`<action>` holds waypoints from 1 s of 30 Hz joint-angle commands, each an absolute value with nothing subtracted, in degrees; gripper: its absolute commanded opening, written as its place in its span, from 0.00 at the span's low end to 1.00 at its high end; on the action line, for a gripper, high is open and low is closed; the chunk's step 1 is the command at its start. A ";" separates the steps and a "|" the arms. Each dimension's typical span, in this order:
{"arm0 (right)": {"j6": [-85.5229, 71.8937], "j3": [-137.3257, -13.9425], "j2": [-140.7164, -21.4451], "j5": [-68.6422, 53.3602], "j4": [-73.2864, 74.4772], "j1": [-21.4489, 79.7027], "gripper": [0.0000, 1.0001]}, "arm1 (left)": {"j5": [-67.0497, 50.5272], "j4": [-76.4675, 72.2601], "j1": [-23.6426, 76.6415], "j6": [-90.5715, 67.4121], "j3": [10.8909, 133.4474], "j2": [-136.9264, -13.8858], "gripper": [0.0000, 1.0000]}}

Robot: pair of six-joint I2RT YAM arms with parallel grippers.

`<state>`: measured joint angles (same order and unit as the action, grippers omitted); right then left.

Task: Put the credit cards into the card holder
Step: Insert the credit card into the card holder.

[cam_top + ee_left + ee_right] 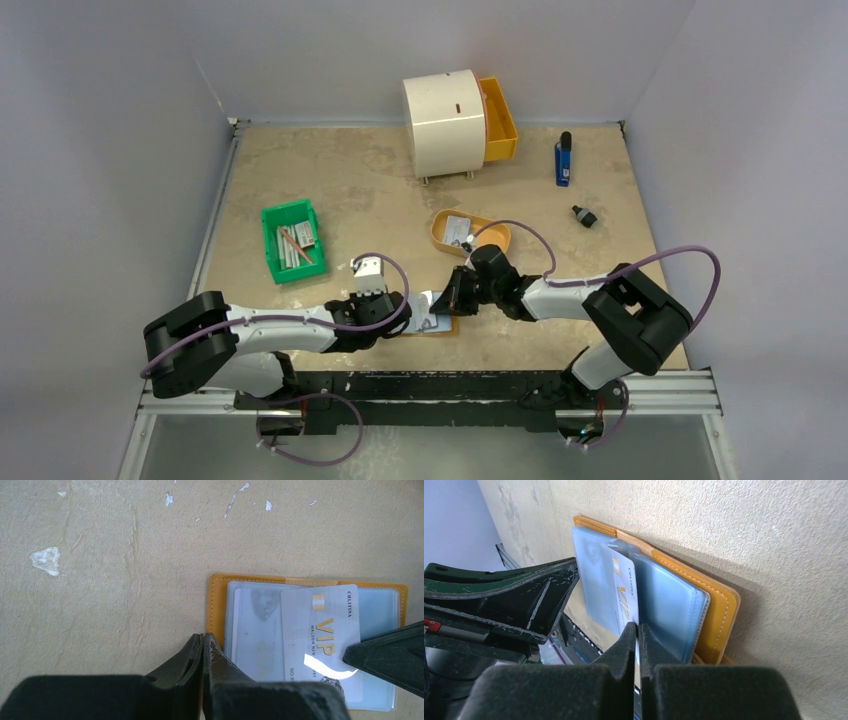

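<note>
The tan card holder [218, 600] lies open on the table, its clear sleeves up; it also shows in the top view [445, 326] and the right wrist view [719, 615]. A pale card [257, 630] shows faintly inside one sleeve. My left gripper [204, 637] is shut on the holder's left edge. My right gripper [638, 627] is shut on a white credit card printed "VIP" [320, 630], holding it edge-on against the sleeves [624, 590]. Another card [458, 228] lies in the tan oval dish [492, 240].
A green bin [270, 245] with grey bars stands at the left. A white round drawer unit [445, 122] with an open orange drawer [500, 120] stands at the back. A blue object [563, 160] and a small black object [584, 216] lie at the right.
</note>
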<state>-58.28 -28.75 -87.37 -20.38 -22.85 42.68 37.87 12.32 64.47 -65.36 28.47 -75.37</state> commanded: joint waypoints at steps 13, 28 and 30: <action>-54.29 -33.40 -89.80 -21.13 -19.59 44.48 0.00 | 35.77 9.85 64.32 -66.53 28.34 -77.14 0.01; -51.54 -36.12 -87.57 -22.70 -13.86 44.92 0.33 | 35.51 9.57 64.29 -66.95 28.26 -77.00 0.01; -50.53 -36.86 -87.11 -22.63 -12.11 44.88 0.38 | 35.51 9.50 64.26 -66.97 28.17 -76.92 0.01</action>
<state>-52.93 -34.17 -89.69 -22.06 -15.88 44.58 37.54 9.76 64.27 -65.56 28.36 -76.20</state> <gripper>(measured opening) 0.346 0.018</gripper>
